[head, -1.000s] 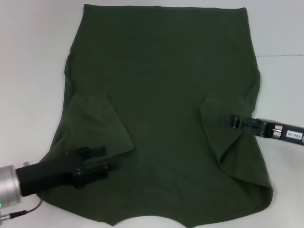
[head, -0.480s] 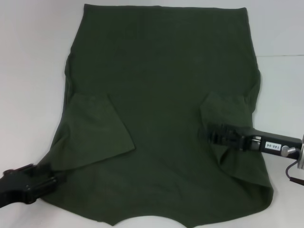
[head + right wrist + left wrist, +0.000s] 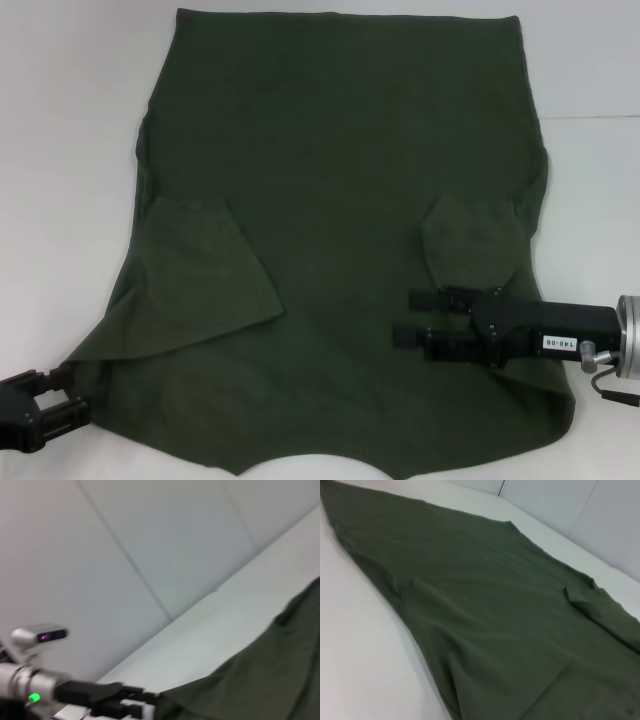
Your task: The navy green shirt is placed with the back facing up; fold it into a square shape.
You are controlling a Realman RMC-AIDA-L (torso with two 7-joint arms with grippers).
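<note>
White table carries the navy green shirt, spread flat, plain and matte, with both sleeves folded inward. Its neckline lies just inside the head view's edge. Over the shirt's right side, the right gripper hangs spread, holding nothing. Beside the shirt's near-left corner, the left gripper sits parted and empty.

White table beneath pale panelled walls.

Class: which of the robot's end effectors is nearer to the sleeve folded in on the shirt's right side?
Right. The right end effector hovers over the lower part of the right sleeve; the left end effector sits at the shirt's opposite lower corner.
</note>
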